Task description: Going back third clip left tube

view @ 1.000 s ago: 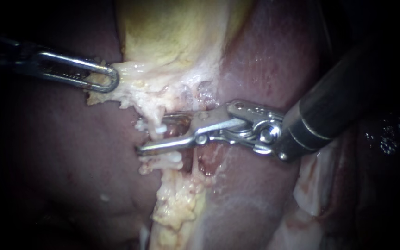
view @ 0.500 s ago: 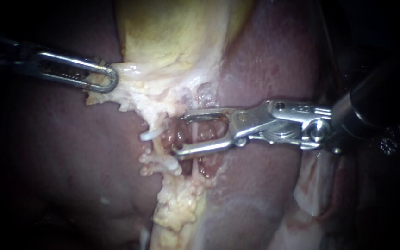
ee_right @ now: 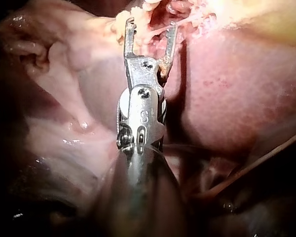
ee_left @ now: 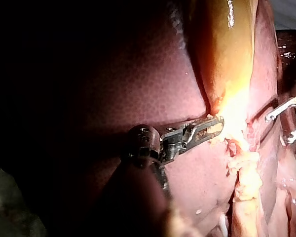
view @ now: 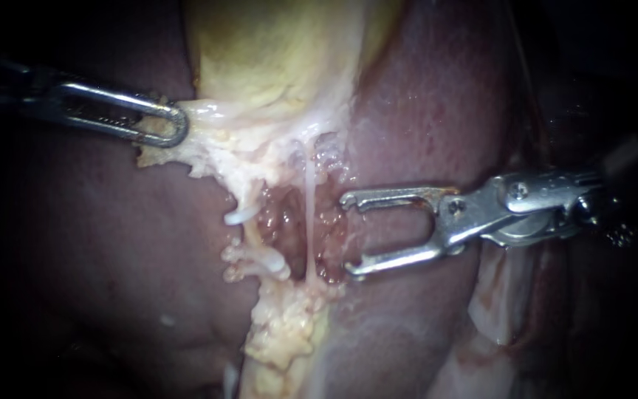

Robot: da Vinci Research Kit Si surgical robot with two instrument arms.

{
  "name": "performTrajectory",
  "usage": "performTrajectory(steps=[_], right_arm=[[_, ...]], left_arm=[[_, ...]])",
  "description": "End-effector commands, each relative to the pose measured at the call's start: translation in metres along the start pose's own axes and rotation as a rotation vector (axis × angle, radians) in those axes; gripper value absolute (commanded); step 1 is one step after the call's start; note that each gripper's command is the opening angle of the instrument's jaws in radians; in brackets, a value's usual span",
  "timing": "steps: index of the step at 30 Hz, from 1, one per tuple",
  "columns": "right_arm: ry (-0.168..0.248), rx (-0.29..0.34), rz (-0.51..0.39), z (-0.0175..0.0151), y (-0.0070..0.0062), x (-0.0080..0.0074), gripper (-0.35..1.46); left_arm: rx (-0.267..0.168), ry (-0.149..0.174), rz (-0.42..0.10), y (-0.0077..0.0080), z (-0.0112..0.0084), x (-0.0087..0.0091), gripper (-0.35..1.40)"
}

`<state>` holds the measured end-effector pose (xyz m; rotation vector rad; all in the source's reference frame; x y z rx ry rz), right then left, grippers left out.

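Gaping wide, right end effector sits beside the tube; left instrument clamps tissue.

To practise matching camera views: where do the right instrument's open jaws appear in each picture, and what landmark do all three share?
Endoscope view: right instrument right of centre, jaws open, tips beside the thin pale tube.
Left wrist view: right instrument beyond the left instrument, across the pale fatty tissue.
Right wrist view: right instrument ahead of its shaft, jaws open toward that tissue.
Shared landmark: the yellow gallbladder.
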<state>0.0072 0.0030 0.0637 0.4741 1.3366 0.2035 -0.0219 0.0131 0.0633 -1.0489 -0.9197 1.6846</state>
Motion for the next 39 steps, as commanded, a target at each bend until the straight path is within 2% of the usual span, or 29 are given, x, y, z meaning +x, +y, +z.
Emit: performTrajectory(steps=[1, 13, 17, 28, 39], right_arm=[[-0.001, -0.002, -0.005, -0.0003, -0.0001, -0.0001, 0.50], [-0.002, -0.003, -0.018, -0.0025, -0.0002, 0.0000, 0.50], [-0.002, -0.002, -0.018, -0.0026, -0.0003, 0.0000, 0.50], [-0.002, -0.002, -0.018, -0.0026, -0.0003, 0.0000, 0.50], [-0.002, -0.002, -0.018, -0.0026, -0.0004, 0.0001, 0.50]], left_arm=[[0.000, 0.000, 0.000, 0.0000, 0.0000, 0.0000, -0.35], [0.001, 0.001, 0.001, -0.0001, 0.0003, -0.0001, -0.35], [0.008, 0.006, 0.003, -0.0007, 0.0014, -0.0003, -0.35], [0.008, -0.007, 0.011, -0.0016, 0.0045, -0.0010, -0.35], [0.006, -0.009, 0.012, -0.0016, 0.0046, -0.0011, -0.35]])
